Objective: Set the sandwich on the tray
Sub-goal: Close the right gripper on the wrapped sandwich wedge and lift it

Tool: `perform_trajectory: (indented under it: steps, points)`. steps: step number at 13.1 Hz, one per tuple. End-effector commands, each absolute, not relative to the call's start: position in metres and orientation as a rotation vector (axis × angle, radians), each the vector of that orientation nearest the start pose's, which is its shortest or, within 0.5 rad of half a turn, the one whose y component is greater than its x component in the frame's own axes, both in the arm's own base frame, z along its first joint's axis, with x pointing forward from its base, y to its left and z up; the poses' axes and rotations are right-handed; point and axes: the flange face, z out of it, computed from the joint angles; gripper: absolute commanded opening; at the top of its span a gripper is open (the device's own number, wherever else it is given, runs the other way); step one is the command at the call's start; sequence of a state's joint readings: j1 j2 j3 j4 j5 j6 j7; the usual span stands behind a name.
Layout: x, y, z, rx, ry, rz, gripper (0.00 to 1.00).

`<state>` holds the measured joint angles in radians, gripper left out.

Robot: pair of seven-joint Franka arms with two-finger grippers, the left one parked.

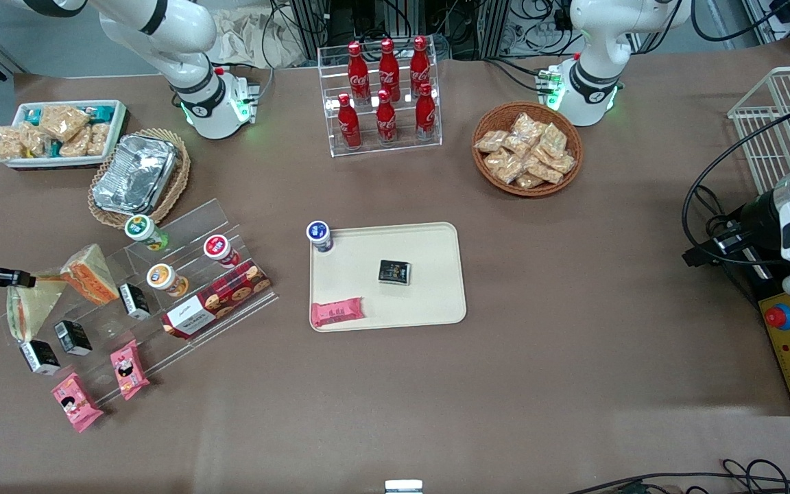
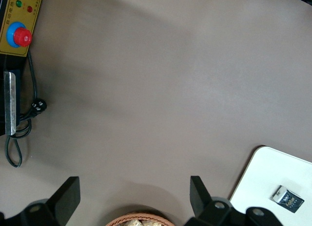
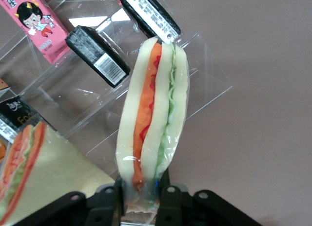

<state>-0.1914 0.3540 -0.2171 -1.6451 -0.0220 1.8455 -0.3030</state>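
Note:
The sandwich [image 1: 30, 307] is a clear-wrapped pale wedge with green and red-pink filling stripes. It is at the clear display rack [image 1: 162, 274], toward the working arm's end of the table. My right gripper [image 1: 27, 279] is shut on the wedge's narrow end. The right wrist view shows the fingers [image 3: 110, 199] pressed on both bread faces of the sandwich [image 3: 153, 114], with the gripper [image 3: 140, 197] closed round it. The cream-beige tray [image 1: 429, 302] lies mid-table, well apart from the gripper. It also shows in the left wrist view [image 2: 263, 177].
An orange-brown wedge [image 1: 90, 274] leans on the rack beside the sandwich. Cups, black boxes and pink packets sit on the rack. The tray holds a blue-lid cup [image 1: 318, 234], a black packet [image 1: 394, 272] and a pink packet [image 1: 337, 313]. A foil container [image 1: 136, 173] and a cola rack [image 1: 385, 96] stand farther back.

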Motion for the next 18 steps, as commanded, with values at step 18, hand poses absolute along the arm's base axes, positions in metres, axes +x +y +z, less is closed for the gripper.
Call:
perform_trajectory:
  steps: [18]
  points:
    - [0.622,0.028,0.562,-2.662,-1.531,0.095,0.17]
